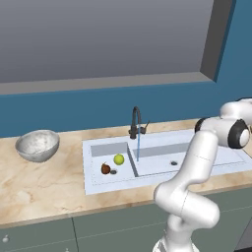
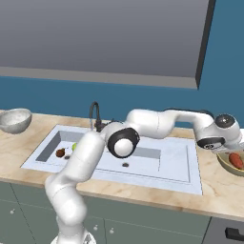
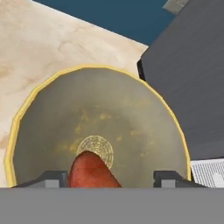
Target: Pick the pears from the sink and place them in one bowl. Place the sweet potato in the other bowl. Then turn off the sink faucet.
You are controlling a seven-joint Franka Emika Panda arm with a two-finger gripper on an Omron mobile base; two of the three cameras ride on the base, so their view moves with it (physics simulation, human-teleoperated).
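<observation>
Claw (image 3: 111, 178) first: its two dark fingertips (image 3: 51, 178) stand apart at the bottom of the hand view, with a clear gap only on the right side of the sweet potato (image 3: 92, 171) that lies between them, so the jaws look released rather than clamped on it. That orange-red tuber rests on the floor of a yellow-rimmed, olive-grey bowl (image 3: 144, 109), directly under the hand, one end beside the round patterned patch at the bowl's centre.

From the right base view, the hand (image 2: 211, 142) hangs just above this bowl (image 2: 223, 162) at the far right of the beige counter (image 2: 209, 190), and the tuber (image 2: 235, 160) shows inside it.

Farther left lies the pale double-basin sink (image 1: 98, 183). In its left basin the dark brown pear (image 1: 105, 169) and the yellow-green pear (image 1: 118, 159) lie near each other, close to a small dark drain. Behind the basins rises the black gooseneck faucet (image 1: 135, 122), a thin blue stream falling from its spout. Farthest left, well apart from the arm, a speckled grey bowl (image 1: 37, 145) stands on the counter.
</observation>
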